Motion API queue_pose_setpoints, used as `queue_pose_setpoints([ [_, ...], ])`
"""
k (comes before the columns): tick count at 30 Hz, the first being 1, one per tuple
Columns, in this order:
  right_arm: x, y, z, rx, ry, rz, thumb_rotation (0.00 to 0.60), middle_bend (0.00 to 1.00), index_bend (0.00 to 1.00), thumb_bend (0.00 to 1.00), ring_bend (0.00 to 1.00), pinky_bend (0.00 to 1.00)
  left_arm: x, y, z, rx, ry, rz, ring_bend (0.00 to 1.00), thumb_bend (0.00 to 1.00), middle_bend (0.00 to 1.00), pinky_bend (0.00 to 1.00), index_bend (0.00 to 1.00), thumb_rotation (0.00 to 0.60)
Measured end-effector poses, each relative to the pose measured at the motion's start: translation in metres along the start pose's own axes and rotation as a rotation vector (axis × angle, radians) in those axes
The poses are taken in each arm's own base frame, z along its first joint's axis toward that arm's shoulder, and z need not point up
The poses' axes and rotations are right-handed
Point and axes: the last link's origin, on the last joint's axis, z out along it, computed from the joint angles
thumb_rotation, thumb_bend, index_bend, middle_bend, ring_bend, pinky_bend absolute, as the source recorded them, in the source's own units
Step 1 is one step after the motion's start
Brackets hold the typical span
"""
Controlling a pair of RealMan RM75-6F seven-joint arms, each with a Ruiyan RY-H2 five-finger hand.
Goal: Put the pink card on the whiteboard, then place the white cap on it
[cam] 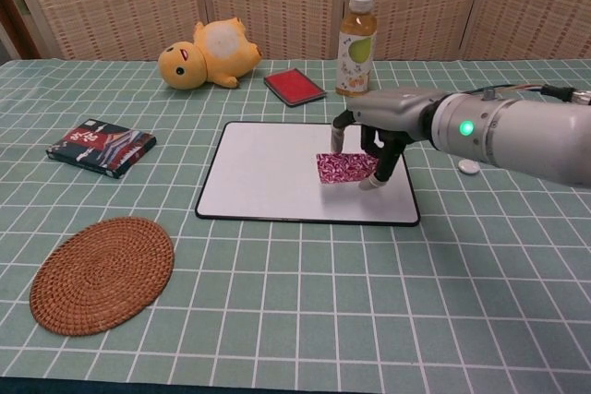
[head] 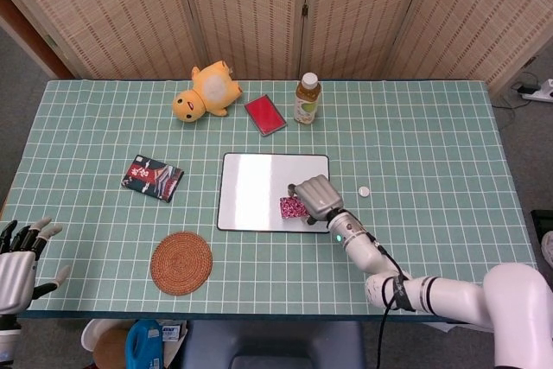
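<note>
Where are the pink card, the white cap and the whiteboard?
pink card (cam: 340,169), chest view, its patterned face left of the fingers.
white cap (head: 364,191), head view, its top.
whiteboard (head: 251,192), head view, its bare white surface.
</note>
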Motion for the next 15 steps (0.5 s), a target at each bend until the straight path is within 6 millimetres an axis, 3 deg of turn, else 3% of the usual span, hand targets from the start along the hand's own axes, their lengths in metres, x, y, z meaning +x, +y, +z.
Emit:
queue_pose_setpoints([
  [4,0.001,-0.001,0.006,-0.012,-0.002,0.005,0.600,0.82,0.22,0.21,0.99,1.00,0.000,0.000,0.000,0.003,0.000,0.001,0.17,0.22,0.17,0.05,0.23,0.600],
  [8,0.004,0.012,0.002,-0.043,0.007,0.003,0.600,0.82,0.21,0.20,0.99,1.00,0.000,-0.001,0.000,0.006,-0.004,0.004,0.17,0.22,0.17,0.05,0.23,0.600],
  [15,0.012,0.062,-0.012,-0.156,0.028,-0.006,0.600,0.82,0.27,0.20,0.99,1.00,-0.001,0.000,0.002,-0.004,-0.004,0.004,0.17,0.22,0.17,0.05,0.23,0.600],
])
